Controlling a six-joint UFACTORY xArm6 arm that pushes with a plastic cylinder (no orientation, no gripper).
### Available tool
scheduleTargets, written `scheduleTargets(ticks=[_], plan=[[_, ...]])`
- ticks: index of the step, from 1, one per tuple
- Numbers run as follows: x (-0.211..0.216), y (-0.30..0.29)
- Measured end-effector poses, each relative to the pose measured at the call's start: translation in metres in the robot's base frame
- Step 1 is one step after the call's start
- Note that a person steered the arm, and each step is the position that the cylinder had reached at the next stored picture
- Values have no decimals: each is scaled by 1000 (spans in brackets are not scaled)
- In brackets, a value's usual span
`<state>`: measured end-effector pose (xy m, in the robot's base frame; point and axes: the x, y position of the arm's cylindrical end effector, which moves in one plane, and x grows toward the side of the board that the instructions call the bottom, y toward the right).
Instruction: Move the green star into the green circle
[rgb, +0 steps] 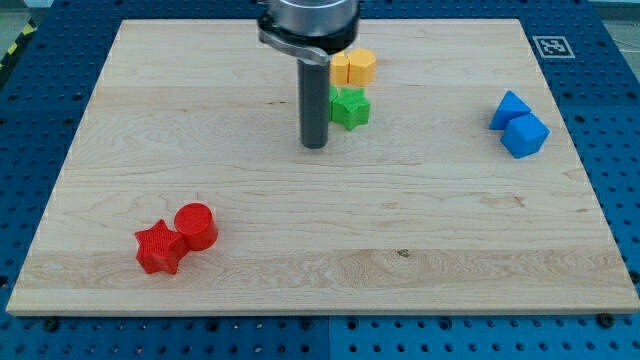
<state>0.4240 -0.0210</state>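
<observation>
Camera view:
bench (300, 230): light wood board on blue pegboard; small black-white marker tag (548, 45) at its top right corner.
my tip (315, 146): lower end of the dark upright rod, resting on the bench in upper-middle area. No jaws on this rig, so end effector is just the rod; nothing to be apart, together or clamped.
green star (351, 108): task's thing. Sits just to the view's right of the rod, slightly above the tip's level. Its left side is in view; contact w/ rod can't be told.
green bit: a sliver of green shows at the rod's right edge, beside the star; it's another block, partly hidden by the rod.
yellow blocks (354, 67): look like two, close together, just above the green star; right one looks hexagonal, left one partly behind the rod.
blue blocks (518, 124): two, touching, far at the view's right, well apart from tip; shapes unclear, angular.
red star (158, 248): lower left of bench.
red cylinder (196, 225): touching red star on its upper right; both well apart from tip.
</observation>
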Motion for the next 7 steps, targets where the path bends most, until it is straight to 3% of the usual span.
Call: scheduleTargets(ticks=[3,5,7], plan=[[-77,2],[-18,13],[-20,94]])
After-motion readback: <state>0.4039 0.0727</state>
